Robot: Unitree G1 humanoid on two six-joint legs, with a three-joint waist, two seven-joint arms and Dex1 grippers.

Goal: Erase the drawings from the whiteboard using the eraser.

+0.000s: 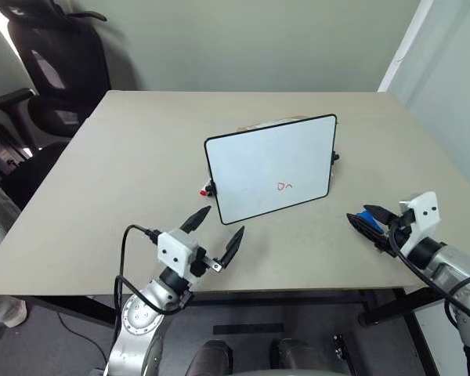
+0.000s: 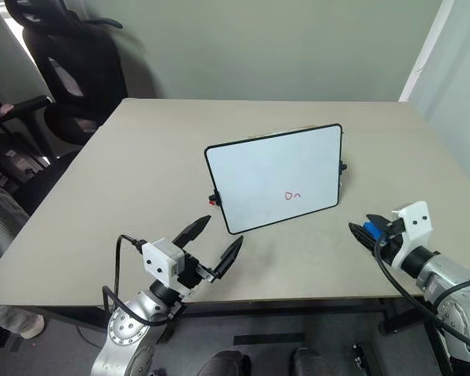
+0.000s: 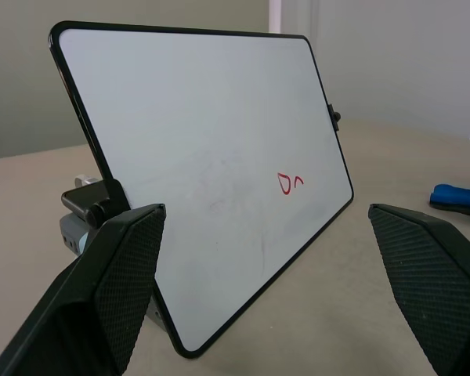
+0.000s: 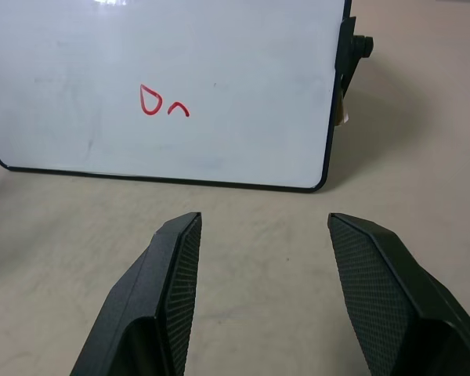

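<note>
Right end effector [image 4: 258,258] gapes toward upright, landscape whiteboard [image 4: 219,70].

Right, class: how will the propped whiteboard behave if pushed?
Probably stiff: the whiteboard looks flat and framed. It leans back on a rear prop, so a firm push may tip or slide it on the smooth table.

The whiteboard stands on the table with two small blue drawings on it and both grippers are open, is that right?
No: the drawings on the whiteboard are red, not blue; the right wrist view shows it. The board does stand on the table, and the left gripper is open, but the right gripper is only partly open.
</note>
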